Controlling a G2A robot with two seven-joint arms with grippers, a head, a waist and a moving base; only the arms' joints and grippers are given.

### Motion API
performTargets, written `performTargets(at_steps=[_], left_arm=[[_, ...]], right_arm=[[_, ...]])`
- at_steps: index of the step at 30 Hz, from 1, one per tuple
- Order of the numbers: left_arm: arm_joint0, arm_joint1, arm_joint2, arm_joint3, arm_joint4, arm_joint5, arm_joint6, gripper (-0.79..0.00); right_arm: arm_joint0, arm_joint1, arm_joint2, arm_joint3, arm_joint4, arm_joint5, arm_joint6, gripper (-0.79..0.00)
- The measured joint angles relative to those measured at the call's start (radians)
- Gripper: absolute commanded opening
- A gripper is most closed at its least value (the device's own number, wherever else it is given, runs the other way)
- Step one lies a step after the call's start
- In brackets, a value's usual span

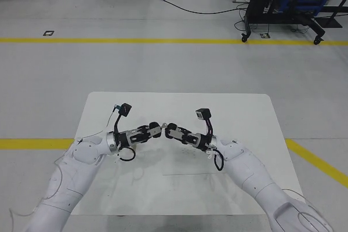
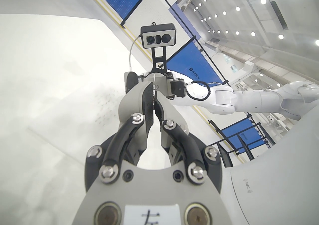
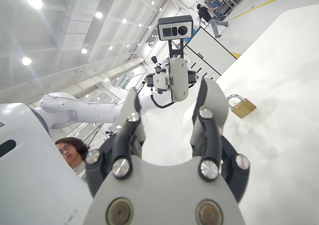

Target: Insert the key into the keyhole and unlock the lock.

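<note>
Above the middle of the white table [image 1: 180,104] my two grippers meet tip to tip. My left gripper [image 2: 152,87] [image 1: 155,129] is shut, its black pads pinching a thin silver key [image 2: 154,81] that I see edge-on at the tips. My right gripper [image 3: 169,86] [image 1: 169,129] is open, with its fingers [image 3: 206,96] spread wide on either side of the left gripper's tip. None of its pads touch anything that I can see. A brass padlock [image 3: 243,107] with a silver shackle lies flat on the table, beneath my left gripper.
Yellow floor lines run past the table. A black wheeled rack [image 1: 284,17] stands far behind it at the back right. Bare table surface [image 3: 274,66] lies all around the padlock.
</note>
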Motion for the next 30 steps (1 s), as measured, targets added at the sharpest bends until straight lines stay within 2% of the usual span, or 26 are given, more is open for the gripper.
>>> performTargets(at_steps=[3,12,14,17,20,23,25,27,28,29,30], left_arm=[[0.016,0.004,-0.026,0.001,-0.032,-0.014,0.035,-0.785],[0.024,0.005,-0.028,-0.018,-0.01,-0.001,0.05,-0.785],[0.036,0.008,-0.037,-0.033,-0.001,0.01,0.054,-0.785],[0.046,0.017,-0.045,-0.05,-0.011,0.041,-0.01,-0.785],[0.044,0.028,-0.043,-0.069,-0.002,0.07,-0.118,-0.785],[0.044,0.033,-0.038,-0.089,0.016,0.084,-0.171,-0.785],[0.046,0.035,-0.023,-0.106,0.028,0.089,-0.202,-0.785],[0.044,0.035,-0.011,-0.112,0.036,0.1,-0.221,-0.785],[0.039,0.035,-0.004,-0.111,0.045,0.106,-0.227,-0.785],[0.036,0.035,0.002,-0.109,0.05,0.108,-0.23,-0.785],[0.033,0.034,0.009,-0.108,0.053,0.109,-0.233,-0.785]], right_arm=[[0.0,0.0,0.0,0.0,0.0,0.0,0.0,0.0],[-0.001,0.0,-0.002,-0.002,0.0,0.001,0.001,0.0],[0.002,0.003,-0.011,-0.017,-0.003,0.036,0.033,0.0],[0.037,0.027,0.022,-0.022,-0.085,0.122,0.1,0.0],[0.032,0.055,0.074,-0.05,-0.161,0.145,0.137,0.0],[0.012,0.08,0.117,-0.098,-0.191,0.174,0.179,0.0],[-0.01,0.091,0.134,-0.141,-0.185,0.194,0.205,-0.123],[-0.028,0.098,0.14,-0.177,-0.163,0.21,0.235,-0.188],[-0.037,0.102,0.142,-0.195,-0.153,0.22,0.254,-0.197],[-0.042,0.104,0.141,-0.207,-0.151,0.227,0.265,-0.163],[-0.046,0.106,0.139,-0.215,-0.155,0.233,0.272,-0.175]])
